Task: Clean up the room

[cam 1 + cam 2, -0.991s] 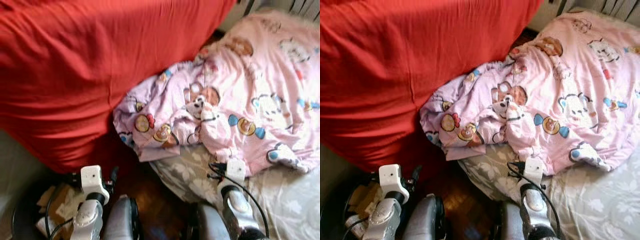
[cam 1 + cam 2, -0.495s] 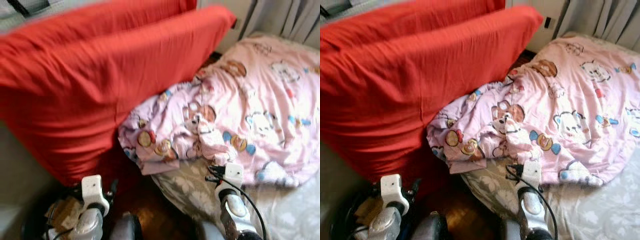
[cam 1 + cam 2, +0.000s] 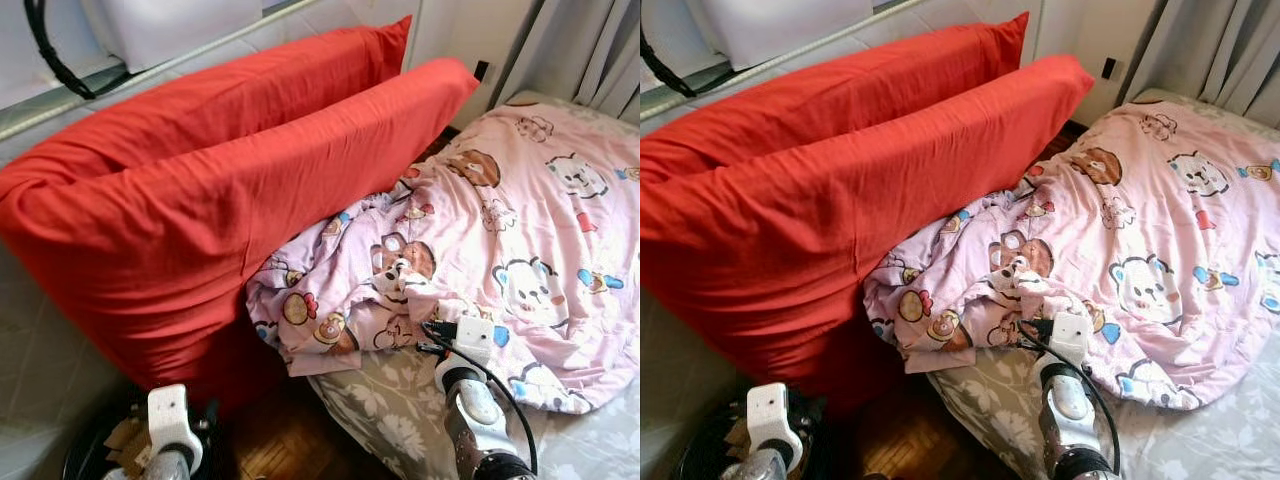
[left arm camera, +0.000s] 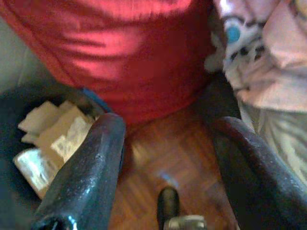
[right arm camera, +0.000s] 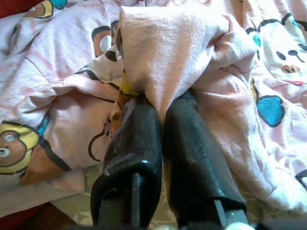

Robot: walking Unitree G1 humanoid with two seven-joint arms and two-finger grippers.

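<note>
- The right gripper [image 5: 160,103] is closed on a fold of the pink cartoon-print blanket [image 3: 520,230]; in the right wrist view its two black fingers [image 5: 136,139] stand close together with the pink cloth pinched between them.
- In the head views, the right arm [image 3: 470,400] reaches forward at the lower right, and its wrist is at the near edge of the blanket, where the cloth is bunched up.
- The blanket lies spread over the right side of the scene, on a bed with a grey floral sheet [image 3: 395,430]. Its left part is crumpled and hangs against the red pillows.
- Two big red pillows [image 3: 230,190] lean side by side at the left and centre, one behind the other, and they run from near left to far right.
- The left gripper [image 4: 165,158] is wide open and holds nothing; in the left wrist view its fingers [image 4: 91,167] stand well apart above a wooden parquet floor [image 4: 172,153].
- The left arm [image 3: 168,430] is low at the near left, just beside a dark round bin [image 3: 100,455] with paper scraps [image 4: 48,139] inside.
- The bin stands on the floor near the lower edge of the front pillow.
- At the far right there are grey curtains [image 3: 590,50], and a white wall with a black socket [image 3: 481,70] is behind the pillows.
</note>
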